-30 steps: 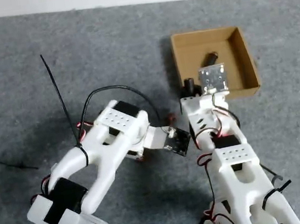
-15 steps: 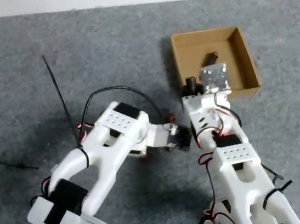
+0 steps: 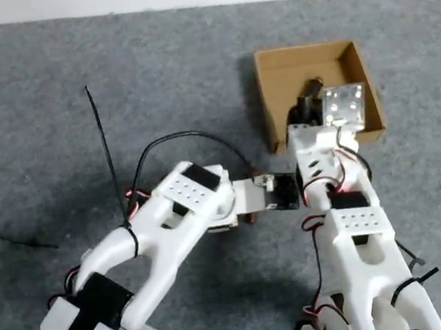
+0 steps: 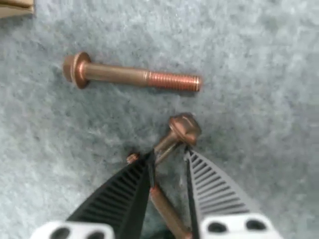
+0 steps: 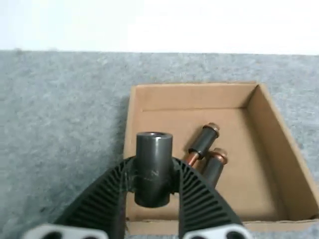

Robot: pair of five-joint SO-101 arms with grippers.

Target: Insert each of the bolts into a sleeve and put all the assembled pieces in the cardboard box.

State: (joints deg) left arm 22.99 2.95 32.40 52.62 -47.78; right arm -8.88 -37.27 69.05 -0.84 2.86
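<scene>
The bolt [image 4: 132, 77] was coppery metal with a soft sheen, smooth along the shank and rough at the threaded end, against a grey carpet [image 4: 259, 59] of fuzzy, matt cloth. The sleeve [image 5: 154, 149] was dark metal, smooth and dully satin, and the right gripper [image 5: 153, 165] had matt black plastic fingers [image 5: 199, 199], ribbed on their upper faces. The cardboard box [image 5: 194, 97] was plain brown paperboard, matt, with raw-cut edges.

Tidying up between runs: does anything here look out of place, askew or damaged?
Only a thin black strand, like a loose cable tie, lying on the grey carpet near the high view's left edge, far from the cardboard box. Nothing looks spilled or damaged.
</scene>
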